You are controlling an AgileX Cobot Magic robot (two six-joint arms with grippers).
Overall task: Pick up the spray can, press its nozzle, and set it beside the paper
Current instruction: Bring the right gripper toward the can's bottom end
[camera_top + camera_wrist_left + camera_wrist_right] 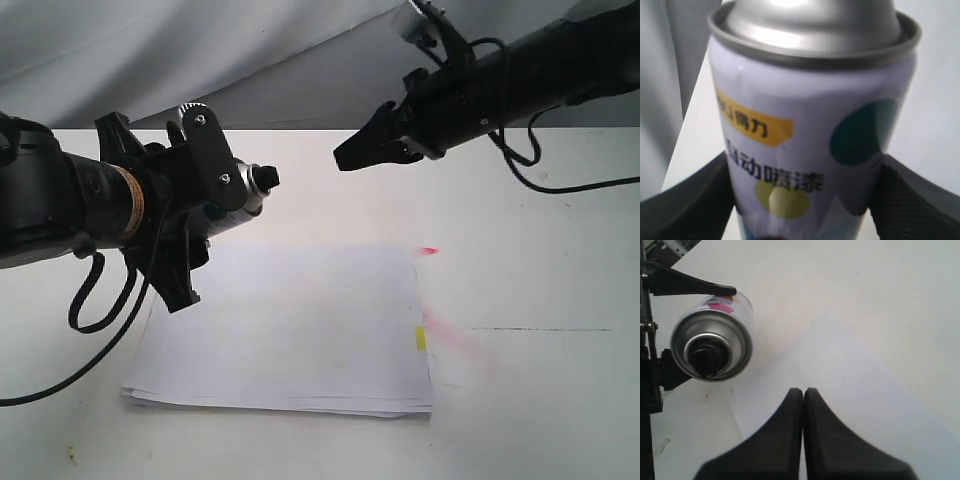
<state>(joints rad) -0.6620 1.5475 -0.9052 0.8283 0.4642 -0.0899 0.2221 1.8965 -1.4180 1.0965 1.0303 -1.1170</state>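
Note:
My left gripper (215,195) is shut on the spray can (238,192) and holds it tilted above the paper's far left corner, its black nozzle (268,178) pointing right. Up close, the can (810,130) fills the left wrist view between the two black fingers (695,200). The right wrist view looks at the can's silver dome (711,345) and nozzle (707,359) end on. My right gripper (345,158) is shut and empty, hanging in the air a short way right of the nozzle. The white paper (290,330) lies on the table with a yellow tab (421,338) on its right edge.
Pink spray marks (445,330) stain the white table (540,260) just right of the paper, with a small red spot (429,250) at its far right corner. Black cables hang from both arms. A grey cloth backdrop (200,50) stands behind the table.

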